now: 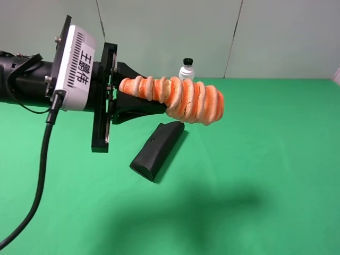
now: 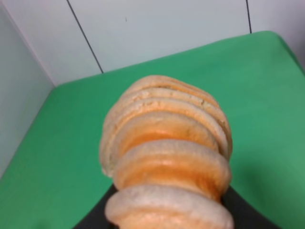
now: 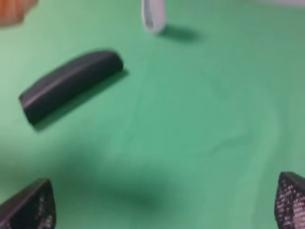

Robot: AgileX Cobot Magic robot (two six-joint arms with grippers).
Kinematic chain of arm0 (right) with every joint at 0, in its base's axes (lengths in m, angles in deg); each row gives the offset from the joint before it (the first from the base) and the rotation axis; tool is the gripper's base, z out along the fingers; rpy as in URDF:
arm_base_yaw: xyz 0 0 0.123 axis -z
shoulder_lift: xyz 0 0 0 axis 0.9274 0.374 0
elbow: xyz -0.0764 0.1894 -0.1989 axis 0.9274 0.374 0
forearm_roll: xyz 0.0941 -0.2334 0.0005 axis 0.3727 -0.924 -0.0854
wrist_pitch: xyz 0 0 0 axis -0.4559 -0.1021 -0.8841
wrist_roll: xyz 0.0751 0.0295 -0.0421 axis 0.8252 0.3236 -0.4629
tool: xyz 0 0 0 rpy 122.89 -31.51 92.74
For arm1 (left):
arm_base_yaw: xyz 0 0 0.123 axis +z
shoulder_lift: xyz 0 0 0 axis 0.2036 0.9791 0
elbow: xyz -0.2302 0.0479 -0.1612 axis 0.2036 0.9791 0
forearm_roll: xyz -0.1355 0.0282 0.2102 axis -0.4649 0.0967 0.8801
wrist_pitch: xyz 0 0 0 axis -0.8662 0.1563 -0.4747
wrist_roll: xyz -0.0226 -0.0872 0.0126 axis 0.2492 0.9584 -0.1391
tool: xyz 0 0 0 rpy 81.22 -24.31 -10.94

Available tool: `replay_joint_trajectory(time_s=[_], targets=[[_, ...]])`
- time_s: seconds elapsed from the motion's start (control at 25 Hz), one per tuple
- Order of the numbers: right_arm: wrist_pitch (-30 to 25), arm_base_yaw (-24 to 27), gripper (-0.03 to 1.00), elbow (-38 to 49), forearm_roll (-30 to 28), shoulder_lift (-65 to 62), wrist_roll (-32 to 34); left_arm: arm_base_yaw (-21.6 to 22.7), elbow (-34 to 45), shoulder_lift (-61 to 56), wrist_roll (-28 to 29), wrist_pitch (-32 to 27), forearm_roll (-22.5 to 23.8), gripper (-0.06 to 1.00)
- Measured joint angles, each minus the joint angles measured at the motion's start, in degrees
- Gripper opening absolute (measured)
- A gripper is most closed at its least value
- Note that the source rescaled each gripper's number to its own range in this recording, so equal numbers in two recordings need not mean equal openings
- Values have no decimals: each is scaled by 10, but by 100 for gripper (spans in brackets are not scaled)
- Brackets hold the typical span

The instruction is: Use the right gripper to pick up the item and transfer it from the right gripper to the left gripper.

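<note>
Orange ribbed soft roll (image 1: 180, 98) sits above the black wedge case (image 1: 156, 150), pinched by the left gripper (image 1: 139, 91). Right gripper (image 3: 164, 202) (blurry) is spread wide.

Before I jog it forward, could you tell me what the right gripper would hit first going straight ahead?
Likely bare green table; the right gripper aims clear of the case and bottle, though depth is unclear.

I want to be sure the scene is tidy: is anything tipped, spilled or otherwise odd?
Nothing stands out. The left gripper holds the item by one end, clear of the green cloth. The white bottle stands upright, the black case lies flat on the cloth, and the right gripper is open and empty.
</note>
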Motion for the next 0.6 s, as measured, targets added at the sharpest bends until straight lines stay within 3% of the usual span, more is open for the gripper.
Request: replay_joint_trajectory(time_s=[0.28,0.6], targets=[[0,45,100,0,0,-8,-6,0,0,0,0,18,0,4],[-1,144,100,0,0,-9,-7,0,0,0,56,67,0,2]])
